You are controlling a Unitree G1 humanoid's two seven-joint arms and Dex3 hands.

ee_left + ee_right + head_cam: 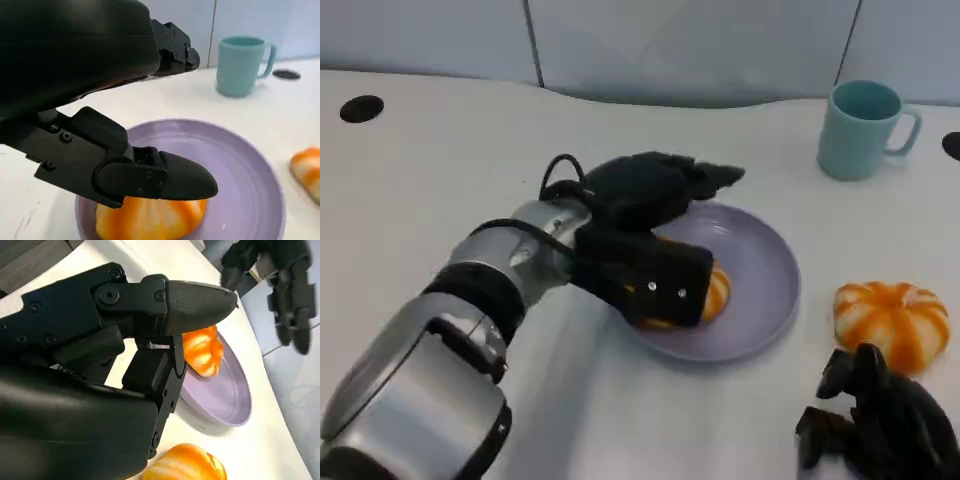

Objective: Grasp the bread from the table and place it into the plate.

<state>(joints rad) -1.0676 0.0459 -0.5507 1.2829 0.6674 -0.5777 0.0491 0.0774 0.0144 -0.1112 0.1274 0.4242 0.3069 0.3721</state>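
The robot's left hand (pixel 645 235) reaches over the near-left part of the lilac plate (pixel 770 270) on the white table (pixel 420 180), its black shell hiding most of the orange-and-white striped bread (pixel 717 293) lying in the plate. In the left wrist view the fingers (pixel 165 180) stand spread above the bread (pixel 150 220), with the upper ones lifted well clear; whether the lower one touches the loaf is hard to make out, and no grip is visible. The bread sits on the plate's near-left floor, close to the rim, its lower edge cut off in that view. Beyond the plate, to its far right, stands a teal mug (pixel 860 128). Just right of the plate on the table lies a second striped loaf (pixel 892 322), and nearer than it the right hand (pixel 880 425) rests low, partly cut off by the frame, fingers loosely apart and holding nothing.
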